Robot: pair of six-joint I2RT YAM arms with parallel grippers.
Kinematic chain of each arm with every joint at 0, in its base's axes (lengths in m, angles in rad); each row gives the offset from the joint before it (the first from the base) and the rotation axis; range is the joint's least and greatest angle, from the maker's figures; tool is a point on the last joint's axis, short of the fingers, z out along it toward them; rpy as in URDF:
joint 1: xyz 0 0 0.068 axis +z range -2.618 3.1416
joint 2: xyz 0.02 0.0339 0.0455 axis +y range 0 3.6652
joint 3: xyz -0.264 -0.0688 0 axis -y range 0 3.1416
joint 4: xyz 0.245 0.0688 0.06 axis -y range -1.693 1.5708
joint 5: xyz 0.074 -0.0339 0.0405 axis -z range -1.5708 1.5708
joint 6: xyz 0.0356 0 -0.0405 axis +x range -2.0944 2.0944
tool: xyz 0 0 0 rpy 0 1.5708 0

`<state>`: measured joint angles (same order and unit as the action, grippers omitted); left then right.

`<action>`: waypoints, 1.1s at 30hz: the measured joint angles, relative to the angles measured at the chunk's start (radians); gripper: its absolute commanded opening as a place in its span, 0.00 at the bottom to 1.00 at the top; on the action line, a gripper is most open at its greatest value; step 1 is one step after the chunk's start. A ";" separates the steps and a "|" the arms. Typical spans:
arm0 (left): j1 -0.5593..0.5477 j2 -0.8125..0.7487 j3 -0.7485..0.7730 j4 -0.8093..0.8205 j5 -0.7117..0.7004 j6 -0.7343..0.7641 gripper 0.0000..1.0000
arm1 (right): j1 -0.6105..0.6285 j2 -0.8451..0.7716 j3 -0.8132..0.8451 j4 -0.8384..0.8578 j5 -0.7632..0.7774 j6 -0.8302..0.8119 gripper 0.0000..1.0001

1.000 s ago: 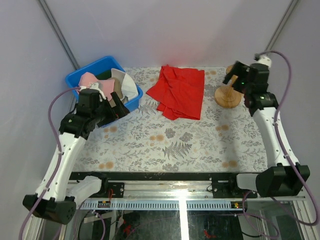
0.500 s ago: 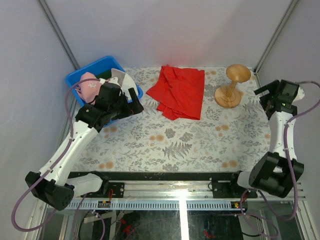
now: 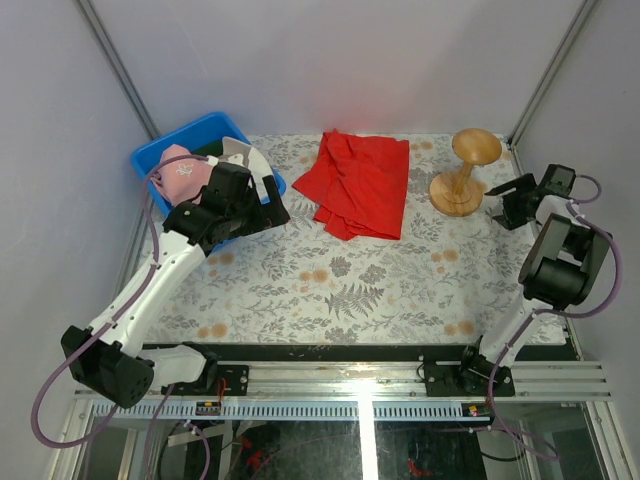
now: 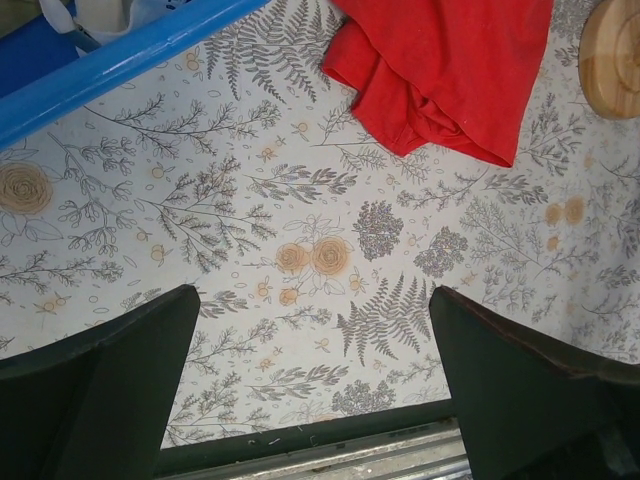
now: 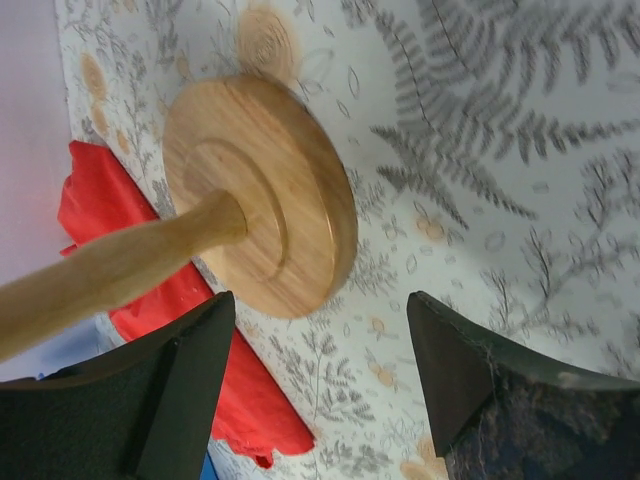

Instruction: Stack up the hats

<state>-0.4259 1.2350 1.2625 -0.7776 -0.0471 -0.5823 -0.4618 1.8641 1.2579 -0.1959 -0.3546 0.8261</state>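
The soft cloth hats sit bunched together in a blue plastic bin (image 3: 185, 130) at the far left corner of the flowery surface (image 3: 350, 285). A pink hat (image 3: 180, 172) with a small white mark lies on the left side. A white hat (image 3: 252, 165) leans at the right side. A bit of dark green hat (image 3: 208, 150) peeks out behind them. The left jaws are just beside the bin's near right edge, spread wide with nothing in them. A crumpled red cloth (image 3: 360, 185) lies at the back. To its right stands a wooden mushroom-shaped stand (image 3: 465, 170). The right jaws are near it, spread wide and holding nothing.
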 measured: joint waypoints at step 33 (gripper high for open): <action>0.000 0.047 0.002 -0.009 -0.068 0.027 1.00 | 0.143 0.623 0.703 0.042 -0.106 -0.049 0.61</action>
<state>-0.4255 1.2816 1.2648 -0.7864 -0.1146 -0.5552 -0.3191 2.4870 1.9610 -0.1535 -0.4610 0.7773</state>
